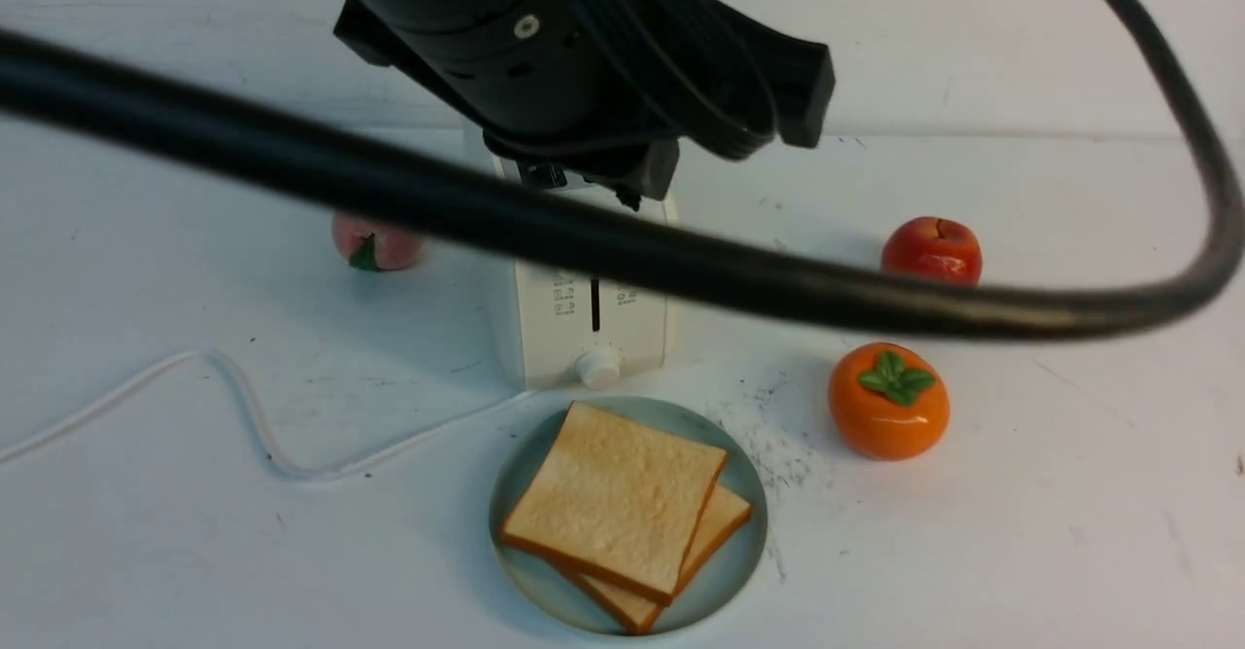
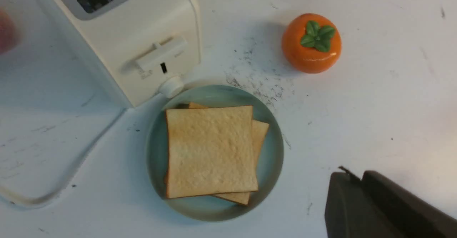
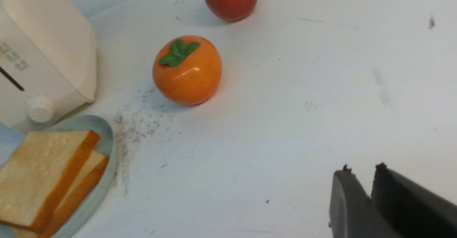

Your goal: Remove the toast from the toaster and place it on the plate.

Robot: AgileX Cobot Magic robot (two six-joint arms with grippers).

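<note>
**Inspector:** Well, was any writing legible?

**Assistant:** None. The toaster (image 1: 593,328) carried small grey marks (image 1: 564,294) beside its lever slot, too small to read. No brand showed.

**Inspector:** And the toast?

**Assistant:** Two slices lay stacked on the plate (image 1: 728,581), the top slice (image 1: 615,499) skewed over the lower slice (image 1: 725,518), both inside the rim. The plate's far edge sat just beside the toaster's knob (image 1: 597,367).

**Inspector:** The claws?

**Assistant:** The left gripper (image 2: 357,175) had its fingers pressed together, empty, over the table (image 1: 1070,493) near the plate. The right gripper (image 3: 364,170) had its fingers narrowly parted, with nothing between them, over bare surface.

**Inspector:** Room to move?

**Assistant:** Bare table lay wide on the right, past the persimmon (image 1: 887,401) and the apple (image 1: 932,250). On the left the white cord (image 1: 243,406) looped across the surface. A black cable (image 1: 389,187) crossed the whole front view, partly hiding a pink fruit (image 1: 374,243), and a black arm (image 1: 545,36) hid the toaster's top.
</note>
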